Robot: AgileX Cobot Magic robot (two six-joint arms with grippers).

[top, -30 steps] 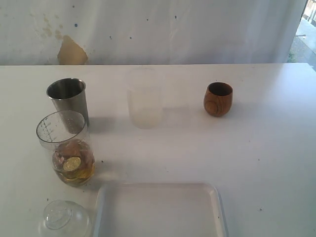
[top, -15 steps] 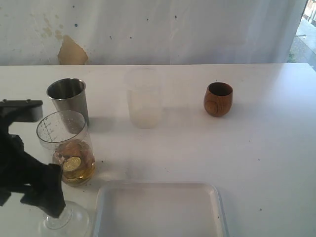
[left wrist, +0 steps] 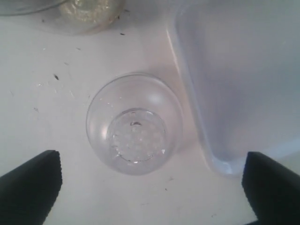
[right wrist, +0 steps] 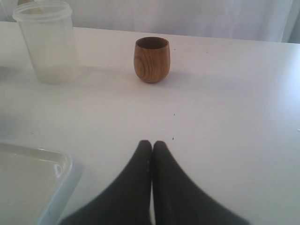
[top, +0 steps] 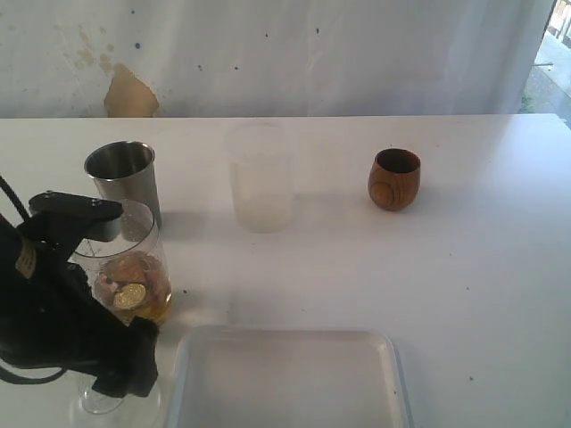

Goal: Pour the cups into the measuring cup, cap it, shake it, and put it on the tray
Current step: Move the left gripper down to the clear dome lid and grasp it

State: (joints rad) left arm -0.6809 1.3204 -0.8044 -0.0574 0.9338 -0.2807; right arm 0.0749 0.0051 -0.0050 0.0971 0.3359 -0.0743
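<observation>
The clear measuring cup stands at the left with coins and brownish bits in its bottom; my left arm hides part of it. Just behind it is the steel tumbler. The wooden cup stands alone at the right. The white tray lies at the front. A clear domed cap rests on the table beside the tray. My left gripper hangs open over the cap, with its fingers wide on either side and apart from it. My right gripper is shut and empty, low over the table and facing the wooden cup.
A frosted translucent cup stands at the middle back. A corner of the tray lies beside the right gripper. The table's far edge meets a white curtain.
My left arm has come into the exterior view from the left and moved right over the clear cap. The cups, measuring cup and tray have not moved.
</observation>
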